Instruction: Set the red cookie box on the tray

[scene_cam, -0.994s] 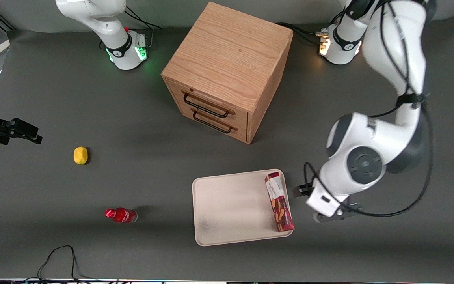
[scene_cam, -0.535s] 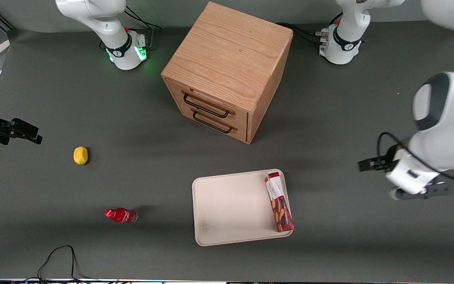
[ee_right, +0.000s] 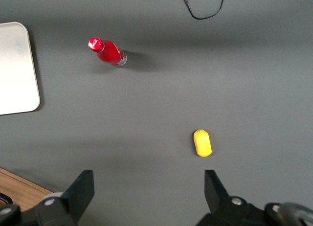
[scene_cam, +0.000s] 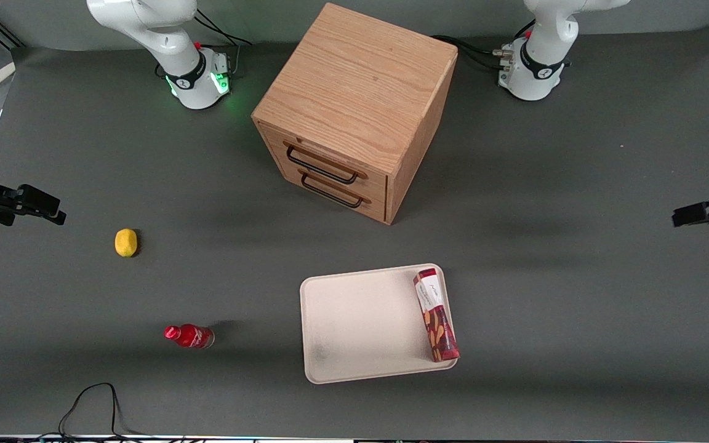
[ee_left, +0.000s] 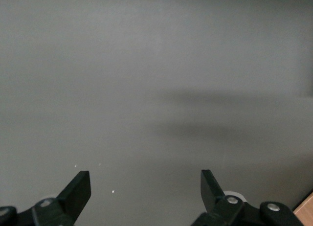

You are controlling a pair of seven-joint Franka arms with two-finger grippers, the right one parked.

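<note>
Cookie box: the slim oblong dark-red cardboard cookie box (scene_cam: 436,314) lay flat on the large cream-white rectangular tray (scene_cam: 354,326), along the tray's edge toward the working arm's end of the table, with its lower corner over the rim.
Long axis: it ran roughly from the wooden two-drawer cabinet (scene_cam: 354,111) toward the front camera, white label end nearer the cabinet.
Gripper: the left arm's black two-finger gripper (ee_left: 145,192) hung over bare grey table (ee_left: 146,89) at the working arm's end, fingers spread wide and holding nothing.
Box relative to gripper: well apart; the box lay toward the parked arm's end of the table from the gripper and somewhat nearer the front camera.
Judgement: the placing looked done; no further grasp seemed called for.
</note>
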